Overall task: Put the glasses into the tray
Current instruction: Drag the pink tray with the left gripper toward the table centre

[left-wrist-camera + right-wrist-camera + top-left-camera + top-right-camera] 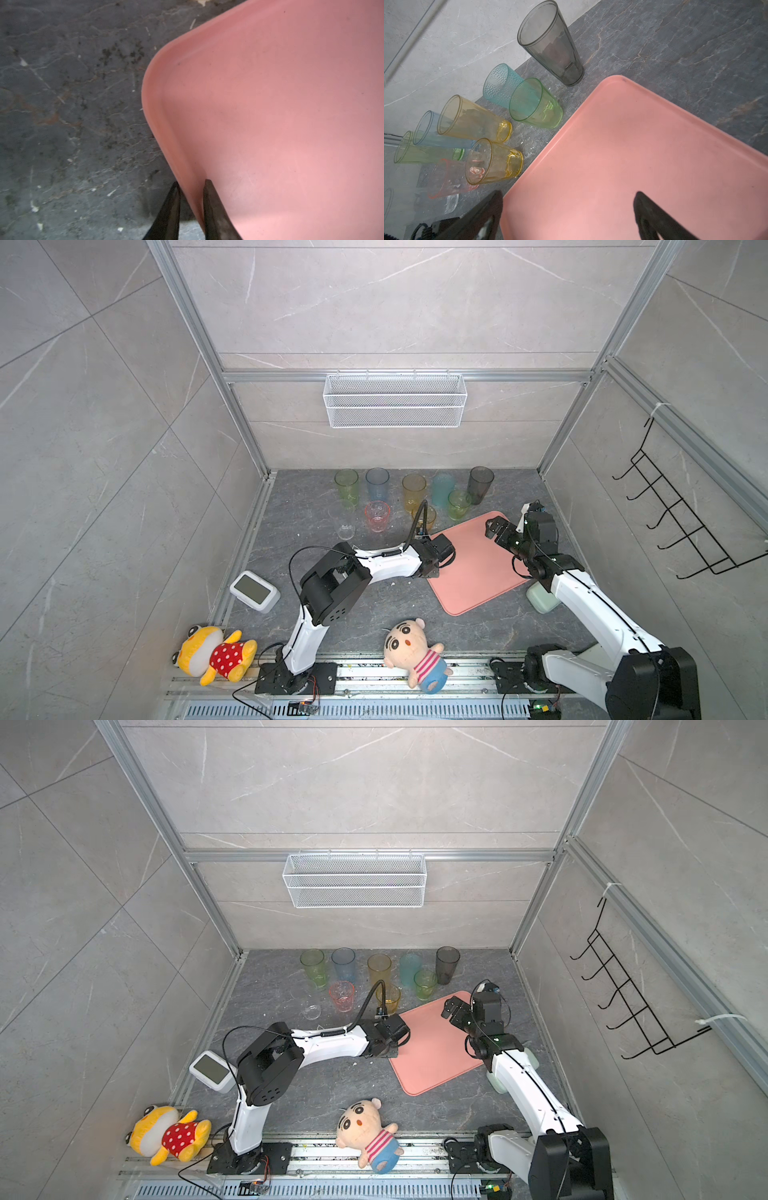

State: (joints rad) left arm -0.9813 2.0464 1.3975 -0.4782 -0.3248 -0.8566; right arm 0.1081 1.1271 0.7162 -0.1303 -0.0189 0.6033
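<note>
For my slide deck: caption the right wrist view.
Open right gripper above the bare salmon-pink tray, tinted tumblers standing beside it on the dark stone table.

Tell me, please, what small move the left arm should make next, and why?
Probably close the left claw fully on the tray rim: its fingers stand either side of that edge, narrowly apart, so a grip looks ready. Holding the tray seems sensible before loading: the glasses all stand outside it, and the right claw hangs open over its far corner.
</note>
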